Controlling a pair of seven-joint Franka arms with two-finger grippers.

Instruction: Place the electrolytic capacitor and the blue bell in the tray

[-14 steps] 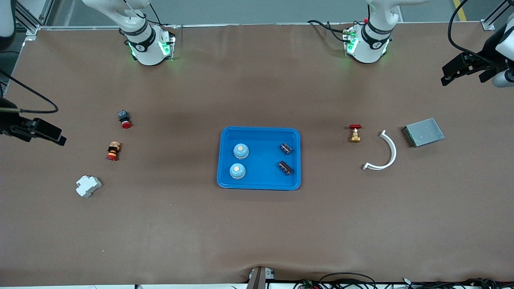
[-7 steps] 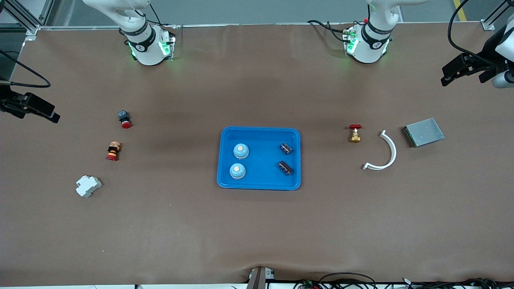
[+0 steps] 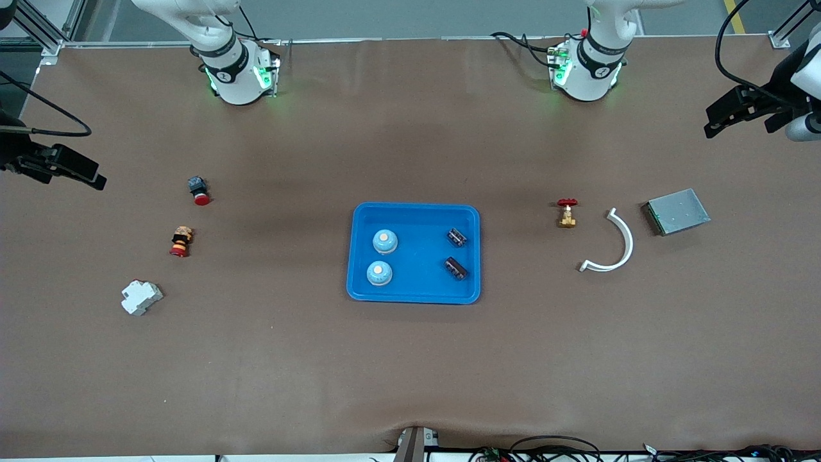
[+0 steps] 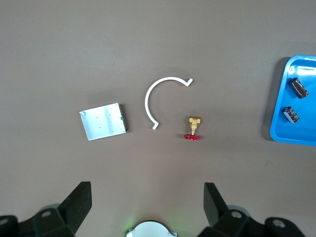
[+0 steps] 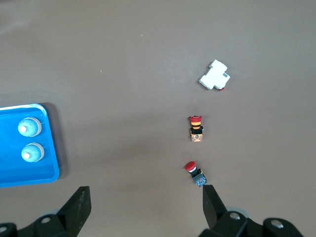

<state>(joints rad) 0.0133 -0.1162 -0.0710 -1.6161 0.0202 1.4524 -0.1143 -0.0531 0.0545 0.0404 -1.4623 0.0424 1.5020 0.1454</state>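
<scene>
- Tray (image 3: 415, 215): bright blue, mid-table, between the two arms' ends.
- Blue bells: two in the tray, toward the right arm's end, one (image 3: 385, 241) farther from the front camera, one (image 3: 379, 273) nearer.
- Electrolytic capacitors: two in the tray, toward the left arm's end (image 3: 456, 237) (image 3: 456, 268).
- Left gripper (image 4: 147, 207): raised over the left arm's end of the table, above the grey metal box (image 3: 677, 211), fingers spread wide, holding nothing.
- Right gripper (image 5: 146, 210): raised over the right arm's end, fingers spread wide, holding nothing.
- Also present: white curved piece (image 3: 612, 244), brass valve (image 3: 567, 213).
</scene>
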